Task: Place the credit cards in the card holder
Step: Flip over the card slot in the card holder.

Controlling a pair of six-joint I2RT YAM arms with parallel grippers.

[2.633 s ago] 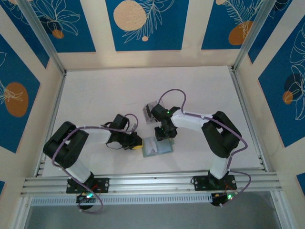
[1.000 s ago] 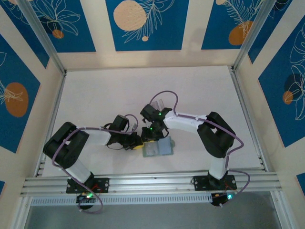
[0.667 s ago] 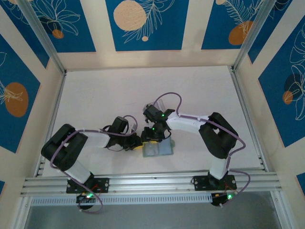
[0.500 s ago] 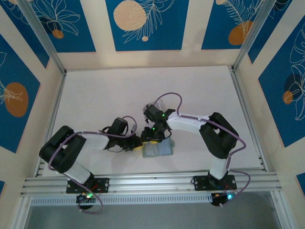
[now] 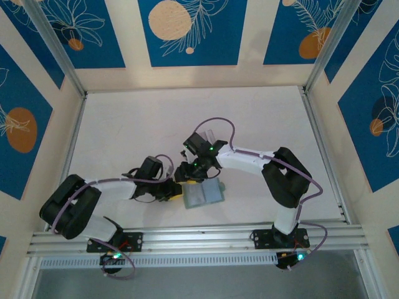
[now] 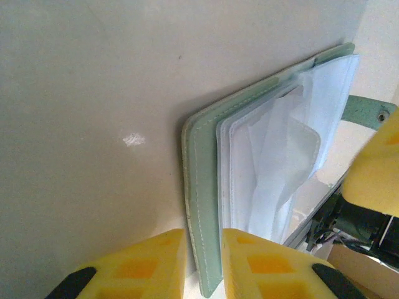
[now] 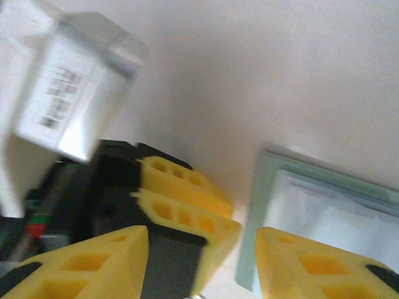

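The sage-green card holder (image 5: 203,194) lies open near the table's front, its clear sleeves (image 6: 280,156) fanned out and its snap tab (image 6: 368,111) at the right-hand edge. My left gripper (image 5: 176,190) is part open around the holder's green cover edge (image 6: 202,205), one yellow pad on each side (image 6: 202,243). My right gripper (image 5: 189,175) hovers just above the left one, open (image 7: 202,249), with the left gripper's yellow fingers (image 7: 181,196) and the holder's corner (image 7: 252,218) below it. Loose credit cards are hidden from me.
A pale, clear block with a printed label (image 7: 68,99) sits just behind the right wrist (image 5: 209,134). The aluminium rail (image 5: 199,237) runs along the near edge. Open white table (image 5: 143,118) lies behind both arms.
The right gripper has swung left and up, from behind the holder to right over the left gripper. The left gripper has barely moved, still around the holder's edge.
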